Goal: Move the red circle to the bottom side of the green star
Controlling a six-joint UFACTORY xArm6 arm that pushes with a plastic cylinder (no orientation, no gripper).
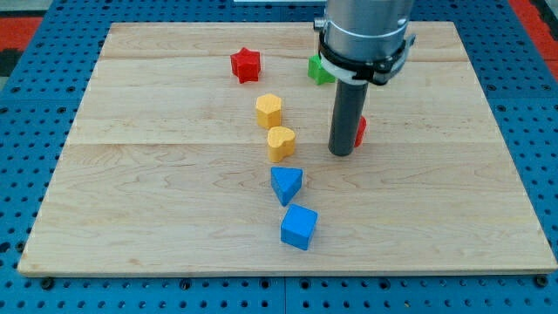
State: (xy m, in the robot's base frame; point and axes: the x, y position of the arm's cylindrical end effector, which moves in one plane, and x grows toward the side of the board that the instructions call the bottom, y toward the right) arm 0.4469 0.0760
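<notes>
The red circle (pixel 360 131) lies right of the board's middle, mostly hidden behind my rod; only its right edge shows. The green star (pixel 319 70) sits above it near the view's top, partly hidden by the arm's grey body. My tip (pixel 341 153) rests on the board just to the left of and slightly below the red circle, touching or nearly touching it. The red circle is below the green star and a little to its right.
A red star (pixel 246 65) sits at the upper left of middle. A yellow hexagon (pixel 269 110) and a yellow heart (pixel 281 142) stand left of my tip. A blue triangle (pixel 286 184) and a blue cube (pixel 299 227) lie below them. The wooden board (pixel 131 192) ends in a blue pegboard.
</notes>
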